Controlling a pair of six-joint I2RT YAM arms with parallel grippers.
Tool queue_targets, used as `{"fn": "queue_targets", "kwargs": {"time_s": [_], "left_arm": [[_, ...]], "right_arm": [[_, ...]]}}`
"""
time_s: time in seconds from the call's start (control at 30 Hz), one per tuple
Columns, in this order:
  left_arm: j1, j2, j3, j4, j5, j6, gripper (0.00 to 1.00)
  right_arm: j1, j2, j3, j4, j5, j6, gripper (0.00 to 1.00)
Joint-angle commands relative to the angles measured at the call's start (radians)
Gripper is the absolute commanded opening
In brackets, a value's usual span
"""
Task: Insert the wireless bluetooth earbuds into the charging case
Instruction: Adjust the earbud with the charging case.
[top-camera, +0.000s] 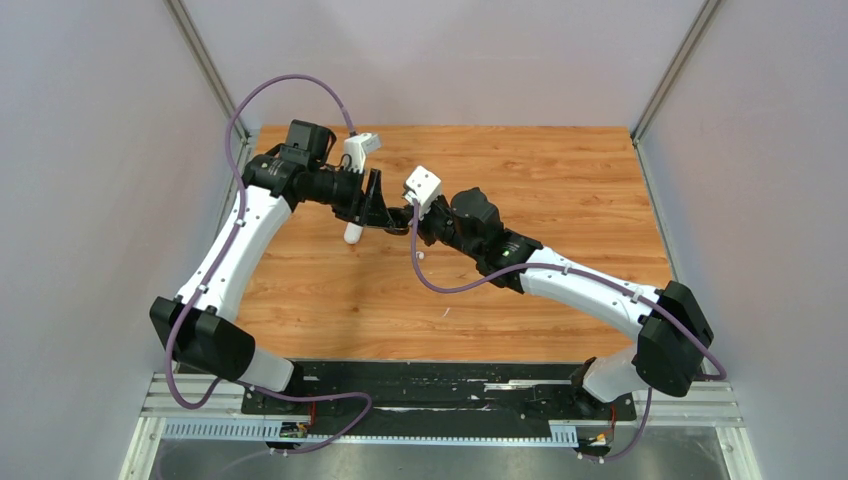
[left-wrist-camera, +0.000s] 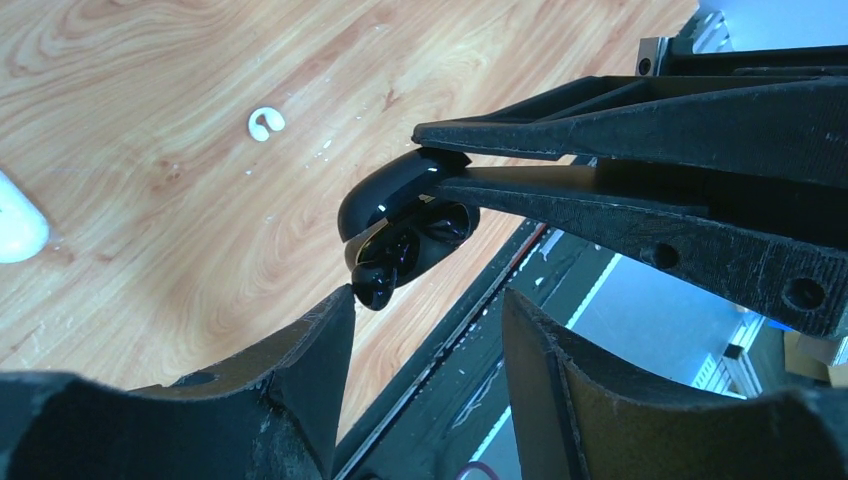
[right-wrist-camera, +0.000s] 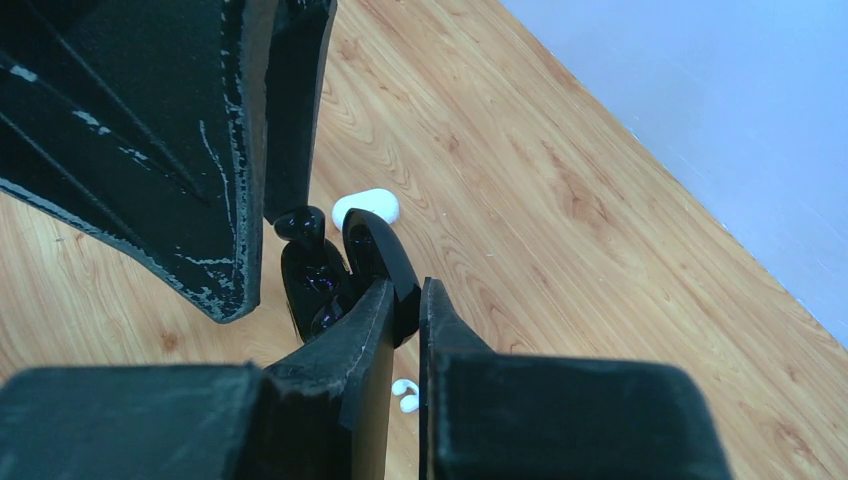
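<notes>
The right gripper (right-wrist-camera: 406, 296) pinches the lid of the open black charging case (left-wrist-camera: 385, 190) and holds it up over the wooden table (top-camera: 560, 200). A black earbud (left-wrist-camera: 374, 285) sticks out of the case, right by one finger of the left gripper (left-wrist-camera: 428, 300). That gripper's jaws stand wide apart with nothing between them. A white earbud (left-wrist-camera: 265, 122) and a white case (left-wrist-camera: 15, 225) lie on the table.

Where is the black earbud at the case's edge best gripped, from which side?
Probably its rounded end: the black earbud sticks out past the black case. Approach from the side of the open left hand; the right hand holds the lid.
</notes>
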Motion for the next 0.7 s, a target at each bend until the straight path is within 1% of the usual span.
{"fn": "queue_targets", "kwargs": {"time_s": [0.0,0.3,0.67], "left_arm": [[-0.004,0.008,-0.004,0.027,0.088,-0.024,0.62],[-0.003,0.018,-0.007,0.02,0.144,-0.078,0.59],[0.027,0.028,0.026,0.012,0.141,-0.131,0.54]], "right_arm": [[-0.005,-0.003,0.055,0.039,-0.021,0.019,0.0],[-0.004,0.0,0.055,0.042,-0.011,0.014,0.0],[-0.005,-0.002,0.045,0.04,-0.008,0.001,0.0]]}}
